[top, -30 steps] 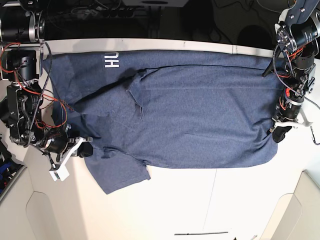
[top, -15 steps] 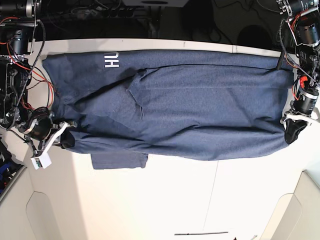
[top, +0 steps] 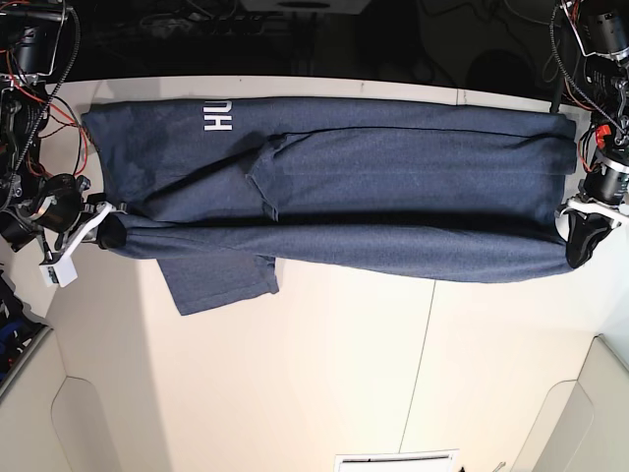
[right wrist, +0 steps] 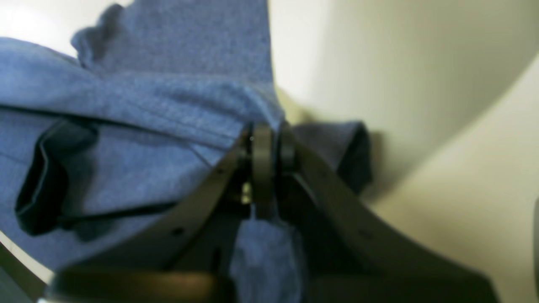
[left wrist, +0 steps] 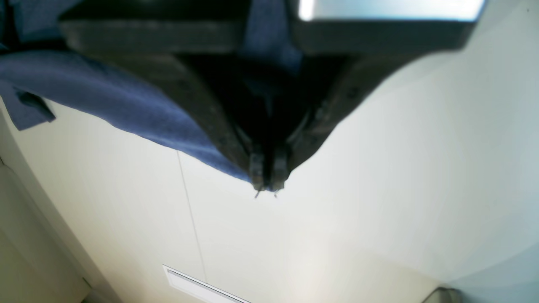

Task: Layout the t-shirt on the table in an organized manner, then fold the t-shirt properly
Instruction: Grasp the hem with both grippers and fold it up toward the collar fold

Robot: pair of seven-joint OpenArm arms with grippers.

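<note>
The t-shirt [top: 373, 197] lies stretched across the far half of the white table [top: 324, 374], its long axis running side to side in the base view, with the white lettering [top: 218, 118] near the far edge toward that view's left and one short sleeve [top: 221, 283] hanging out toward the near side. The near long edge is lifted into a fold line that spans between the two arms. The left tool [left wrist: 268, 174] has its jaws pressed together on a thin pinch of cloth at the hem corner, seen on the base view's right [top: 580, 241]; the right tool [right wrist: 269, 141] is likewise clamped on a bunched layer of fabric at the sleeve end, on that view's left [top: 103, 231]. The shirt looks light, soft and limp: it should sag and wrinkle wherever it is unsupported, and offers no stiffness to push against, so it likely has to be carried under gentle tension from both ends. The corners and hem edges, where the cloth is doubled, seem the surest places to hold. A wrinkled ridge [top: 265, 182] near the middle suggests the layers underneath are not yet flat.
</note>
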